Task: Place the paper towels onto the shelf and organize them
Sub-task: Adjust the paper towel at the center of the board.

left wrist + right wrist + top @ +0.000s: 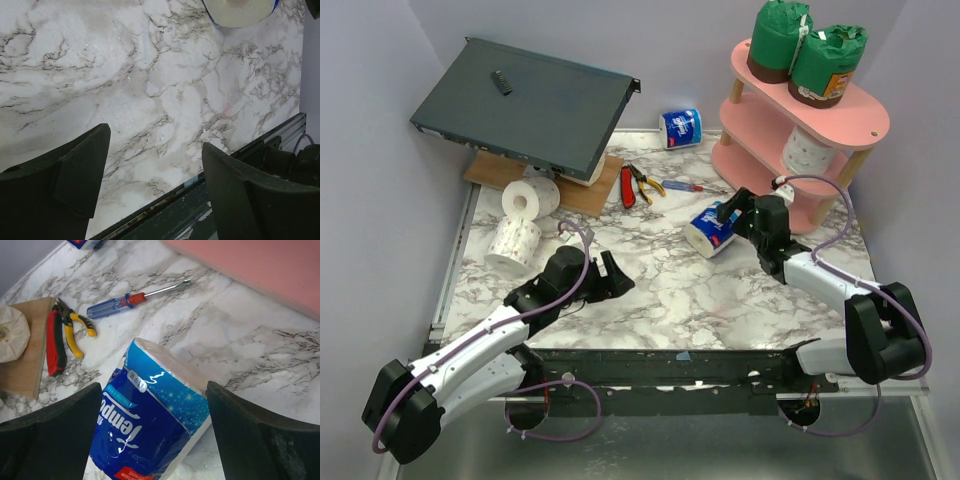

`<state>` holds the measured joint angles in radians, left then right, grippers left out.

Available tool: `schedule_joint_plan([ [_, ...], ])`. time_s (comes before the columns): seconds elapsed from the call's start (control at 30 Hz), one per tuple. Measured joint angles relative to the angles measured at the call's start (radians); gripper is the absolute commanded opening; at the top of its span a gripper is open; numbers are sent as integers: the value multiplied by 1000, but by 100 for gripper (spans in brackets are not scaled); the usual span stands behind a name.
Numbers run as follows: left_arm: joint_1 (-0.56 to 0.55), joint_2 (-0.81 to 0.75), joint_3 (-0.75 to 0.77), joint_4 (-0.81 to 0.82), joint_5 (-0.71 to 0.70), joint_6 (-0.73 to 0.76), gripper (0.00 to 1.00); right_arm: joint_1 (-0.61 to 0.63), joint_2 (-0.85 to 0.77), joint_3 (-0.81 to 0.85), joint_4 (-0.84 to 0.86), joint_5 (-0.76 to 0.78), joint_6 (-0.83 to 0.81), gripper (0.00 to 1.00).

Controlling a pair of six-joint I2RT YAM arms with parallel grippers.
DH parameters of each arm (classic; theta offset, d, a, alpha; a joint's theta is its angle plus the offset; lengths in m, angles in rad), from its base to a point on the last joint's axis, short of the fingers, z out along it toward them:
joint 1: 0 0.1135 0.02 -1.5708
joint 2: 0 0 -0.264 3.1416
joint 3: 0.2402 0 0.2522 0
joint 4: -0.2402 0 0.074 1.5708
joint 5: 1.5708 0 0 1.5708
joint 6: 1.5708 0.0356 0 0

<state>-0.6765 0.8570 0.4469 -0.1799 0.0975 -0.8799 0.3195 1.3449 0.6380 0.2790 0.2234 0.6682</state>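
A: Right gripper (152, 395) status?
B: Open, jaws flanking blue roll (150, 435) lying by shelf (868, 120) base (lined up to grab, likely). Left gripper (612, 272) open too, over bare table (660, 300).

The only word that can be read is the brand "Tempo", in large white letters along the wrapper of the blue-and-white wrapped roll (150, 415) lying on the desk (260, 355). Smaller print sits above it and on a red patch at the roll's lower end – too fine to read. The labels on the green-wrapped rolls (828, 65) and the second blue-wrapped roll (681, 128) are illegible.
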Motion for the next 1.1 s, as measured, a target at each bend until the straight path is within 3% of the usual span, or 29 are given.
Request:
schedule_joint_plan([
  [0.33,0,10,2,89,45,2,77,23,-45,-59,50,-95,0,83],
  [0.67,0,105,29,155,60,2,77,145,-146,-188,49,-120,58,82],
  [1.1,-4,255,185,240,72,35,78,155,-495,-216,-145,-97,92,84],
])
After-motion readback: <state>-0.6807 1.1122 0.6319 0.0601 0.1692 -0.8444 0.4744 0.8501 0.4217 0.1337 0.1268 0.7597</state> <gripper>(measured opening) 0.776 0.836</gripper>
